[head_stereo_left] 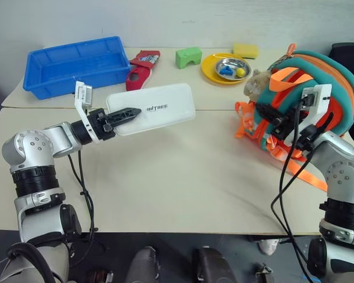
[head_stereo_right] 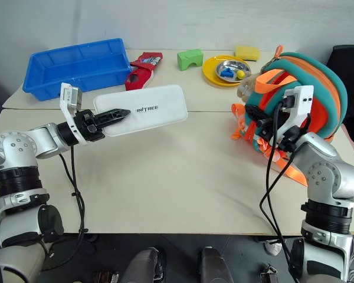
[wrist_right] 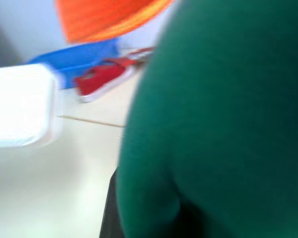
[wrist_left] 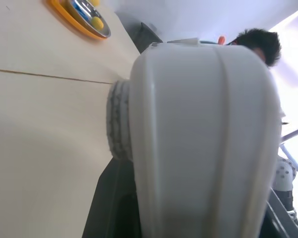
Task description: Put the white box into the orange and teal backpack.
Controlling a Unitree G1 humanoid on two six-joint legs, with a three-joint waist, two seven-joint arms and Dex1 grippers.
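Observation:
My left gripper (head_stereo_left: 125, 113) is shut on one short end of the white box (head_stereo_left: 159, 106), a flat case with dark lettering, and holds it level above the table at mid-left. In the left wrist view the box (wrist_left: 203, 139) rises close up. The orange and teal backpack (head_stereo_left: 321, 76) stands at the right, with a beige plush charm (head_stereo_left: 256, 84) at its upper left side. At the backpack's left edge, my right gripper (head_stereo_left: 266, 113) is shut on the teal rim. Teal fabric (wrist_right: 223, 124) bulges right in front of the right wrist camera.
A blue bin (head_stereo_left: 71, 65) sits at the back left, with a red object (head_stereo_left: 140, 68) beside it. Further right are a green block (head_stereo_left: 188, 56), a yellow plate (head_stereo_left: 211, 72) holding a metal bowl (head_stereo_left: 231, 66), and a yellow sponge (head_stereo_left: 246, 50). A person (wrist_left: 258, 42) is beyond the table.

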